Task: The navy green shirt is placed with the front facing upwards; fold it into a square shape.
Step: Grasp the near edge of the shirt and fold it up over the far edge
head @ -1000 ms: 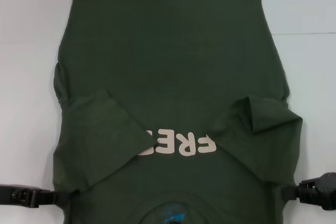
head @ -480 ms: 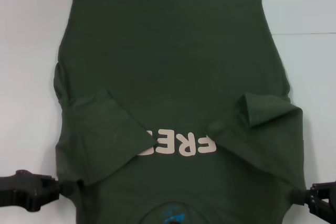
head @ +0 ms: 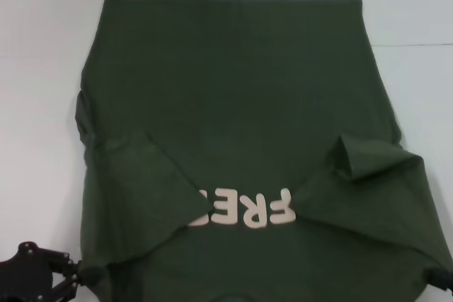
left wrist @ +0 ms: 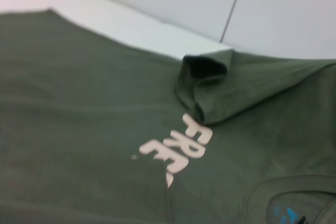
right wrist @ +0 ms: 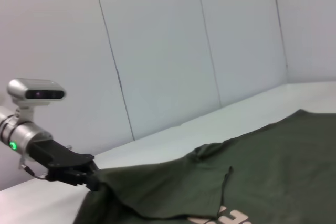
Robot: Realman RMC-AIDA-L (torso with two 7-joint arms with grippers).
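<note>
Table: we see a pale, plain surface [head: 42,104] under everything, with panelled walls [right wrist: 157,51] behind it in the right wrist view.
Navy green shirt: we find the navy green shirt [head: 233,90] spread across the middle of the table, front up, hem at the far edge, collar end nearest the robot. Both sleeves are folded inward over the chest.
Lettering: we read pale "FRE" lettering [head: 244,208] between the two folded sleeves; the left sleeve covers its end.
Left gripper: we see the left gripper [head: 83,275] at the shirt's near left corner, fingers pinched on the cloth there; the right wrist view shows the same grasp.
Right gripper: we catch only a dark sliver of the right gripper [head: 442,279] at the near right corner; we cannot tell its finger state.
</note>
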